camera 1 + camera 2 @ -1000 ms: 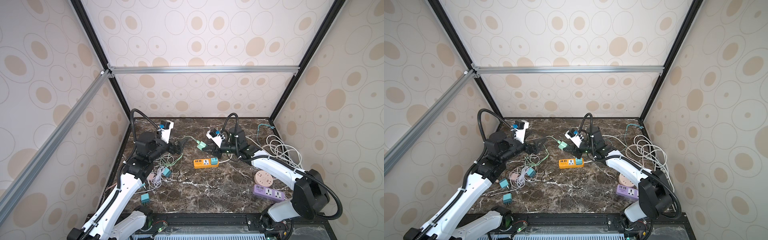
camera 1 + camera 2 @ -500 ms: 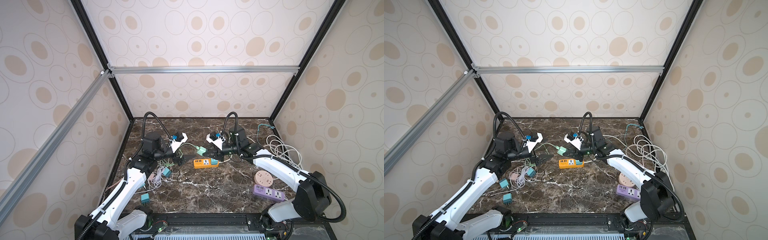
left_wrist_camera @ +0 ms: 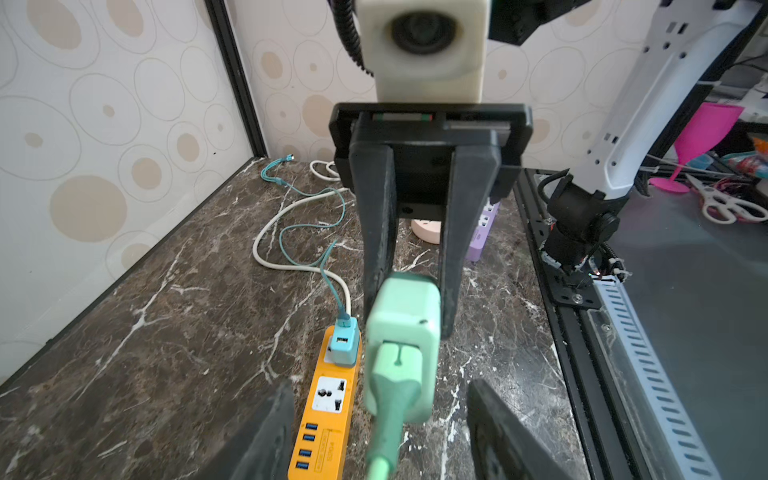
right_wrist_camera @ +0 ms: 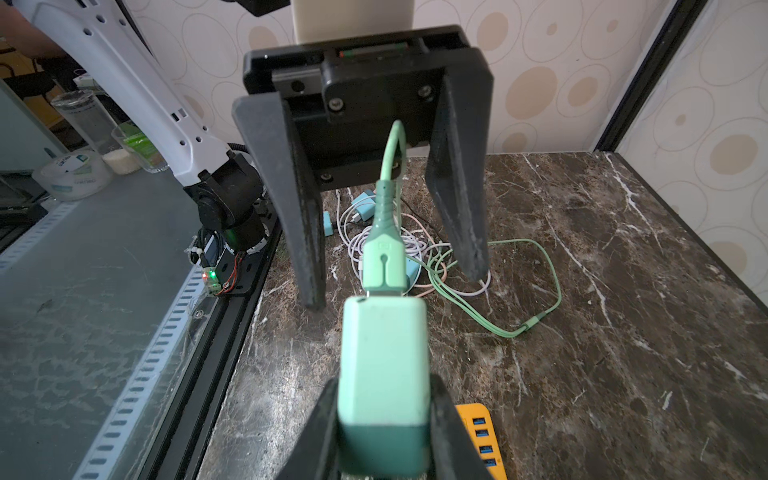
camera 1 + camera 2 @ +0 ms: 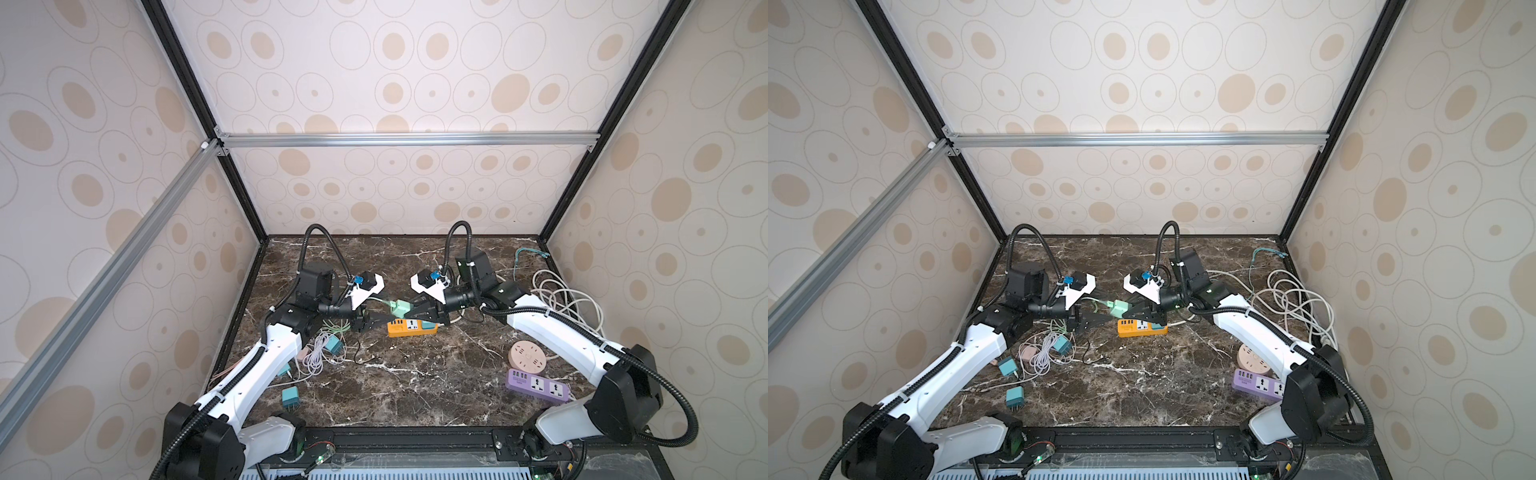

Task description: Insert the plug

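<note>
Gripping the green charger (image 4: pixel 384 365) by its sides, the right gripper (image 4: pixel 382 415) held it in the air high above the orange power strip (image 5: pixel 411 328), with the cable connector (image 4: pixel 384 262) seated in its end. The left gripper (image 3: pixel 380 390) stood with jaws apart on either side of that connector, touching nothing. Any closing there was best made square on the connector's flat faces, steadying rather than tugging, so the charger could be lined up with the free socket (image 3: pixel 330 395) beside the blue adapter (image 3: pixel 343 347).
</note>
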`<state>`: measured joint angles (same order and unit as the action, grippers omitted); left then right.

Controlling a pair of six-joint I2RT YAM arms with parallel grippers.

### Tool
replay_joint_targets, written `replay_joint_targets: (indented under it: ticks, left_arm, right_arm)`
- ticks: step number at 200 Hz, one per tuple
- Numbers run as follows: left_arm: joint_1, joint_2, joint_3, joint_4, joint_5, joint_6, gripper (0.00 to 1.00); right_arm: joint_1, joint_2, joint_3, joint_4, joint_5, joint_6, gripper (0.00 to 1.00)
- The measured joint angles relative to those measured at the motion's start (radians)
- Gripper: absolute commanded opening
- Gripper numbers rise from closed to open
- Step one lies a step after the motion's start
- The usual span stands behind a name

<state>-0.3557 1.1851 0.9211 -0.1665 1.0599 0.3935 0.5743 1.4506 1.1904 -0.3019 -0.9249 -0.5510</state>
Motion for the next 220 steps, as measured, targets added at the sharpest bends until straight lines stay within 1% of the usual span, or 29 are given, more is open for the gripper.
replay_joint_targets:
  ticks: [61, 79, 121, 124, 131, 140, 148, 158, 165, 173, 181, 184, 189, 199, 210, 220]
  left_arm:
    - [-0.005, 0.017, 0.000, 0.006, 0.064, 0.000, 0.52]
    - [-0.005, 0.018, 0.000, 0.021, 0.080, -0.004, 0.47]
    - [-0.005, 0.022, 0.000, 0.039, 0.109, -0.011, 0.30]
    - [-0.005, 0.022, 0.000, 0.037, 0.109, -0.014, 0.27]
    - [-0.005, 0.023, 0.000, 0.036, 0.113, -0.014, 0.17]
    - [-0.005, 0.023, 0.000, 0.038, 0.113, -0.011, 0.10]
    - [-0.004, 0.022, 0.000, 0.037, 0.111, -0.013, 0.00]
    - [-0.003, 0.021, 0.000, 0.039, 0.106, -0.014, 0.00]
    - [-0.004, 0.019, -0.001, 0.044, 0.100, -0.015, 0.00]
    - [-0.004, 0.013, -0.006, 0.055, 0.090, -0.020, 0.00]
    - [-0.005, 0.003, -0.015, 0.074, 0.078, -0.031, 0.00]
    - [-0.005, -0.004, -0.021, 0.086, 0.071, -0.040, 0.00]
    - [-0.005, -0.014, -0.032, 0.106, 0.054, -0.052, 0.00]
    - [-0.005, -0.038, -0.056, 0.156, 0.012, -0.091, 0.00]
    - [-0.005, -0.067, -0.083, 0.219, -0.047, -0.144, 0.00]
    - [-0.006, -0.097, -0.104, 0.279, -0.117, -0.201, 0.00]
  right_arm:
    - [0.031, 0.012, 0.066, -0.047, -0.015, -0.068, 0.00]
    - [0.035, 0.025, 0.070, -0.046, -0.023, -0.068, 0.00]
    - [0.041, 0.052, 0.073, -0.043, -0.023, -0.068, 0.00]
    - [0.041, 0.053, 0.073, -0.043, -0.023, -0.068, 0.00]
    - [0.040, 0.053, 0.073, -0.042, -0.021, -0.066, 0.00]
    - [0.040, 0.053, 0.073, -0.042, -0.020, -0.065, 0.00]
    - [0.040, 0.053, 0.073, -0.039, -0.018, -0.066, 0.00]
    - [0.039, 0.053, 0.073, -0.035, -0.016, -0.061, 0.01]
    - [0.039, 0.053, 0.073, -0.033, -0.014, -0.059, 0.07]
    - [0.039, 0.053, 0.073, -0.025, -0.013, -0.055, 0.19]
    - [0.039, 0.053, 0.072, -0.013, -0.013, -0.048, 0.45]
    - [0.039, 0.053, 0.071, -0.008, -0.013, -0.042, 0.53]
    - [0.040, 0.053, 0.069, 0.005, -0.013, -0.038, 0.62]
    - [0.043, 0.050, 0.055, 0.043, -0.006, -0.015, 0.72]
    - [0.045, 0.039, 0.022, 0.105, 0.013, 0.016, 0.99]
    - [0.047, 0.028, -0.016, 0.166, 0.042, 0.060, 1.00]
